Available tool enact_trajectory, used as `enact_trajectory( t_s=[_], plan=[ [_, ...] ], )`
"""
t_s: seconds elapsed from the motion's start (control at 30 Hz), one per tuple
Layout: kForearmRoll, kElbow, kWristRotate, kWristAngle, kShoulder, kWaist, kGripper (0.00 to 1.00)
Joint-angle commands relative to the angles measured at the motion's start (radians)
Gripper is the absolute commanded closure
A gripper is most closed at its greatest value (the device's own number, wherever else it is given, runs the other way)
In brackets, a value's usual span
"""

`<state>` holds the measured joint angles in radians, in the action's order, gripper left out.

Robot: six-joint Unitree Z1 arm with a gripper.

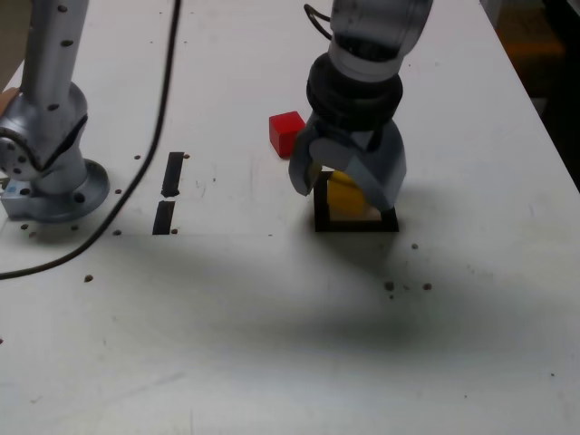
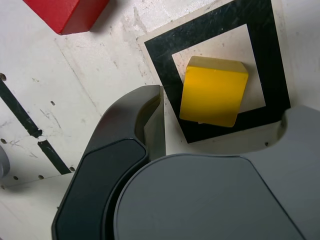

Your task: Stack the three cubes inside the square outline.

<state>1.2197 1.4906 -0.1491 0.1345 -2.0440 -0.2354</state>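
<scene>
The pale surface carries, from the exterior view's left, the red cube, then the yellow cube inside the square outline; this cube appears light, rigid and moderately smooth; grasp it by opposite vertical sides; the fingers stand spread, the yellow cube between them, apparently ungripped
</scene>
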Motion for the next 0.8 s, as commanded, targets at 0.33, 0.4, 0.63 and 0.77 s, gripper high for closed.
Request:
enact_trajectory(
  t_s=[0.33,0.4,0.63,0.77],
  plan=[
    [0.000,0.024,0.010,-0.001,-0.046,0.010,0.75],
    [0.002,0.025,0.017,0.012,-0.042,0.010,0.78],
    [0.002,0.034,0.037,0.041,-0.005,0.010,0.88],
    [0.020,0.079,0.036,0.049,0.013,0.006,0.90]
  ],
)
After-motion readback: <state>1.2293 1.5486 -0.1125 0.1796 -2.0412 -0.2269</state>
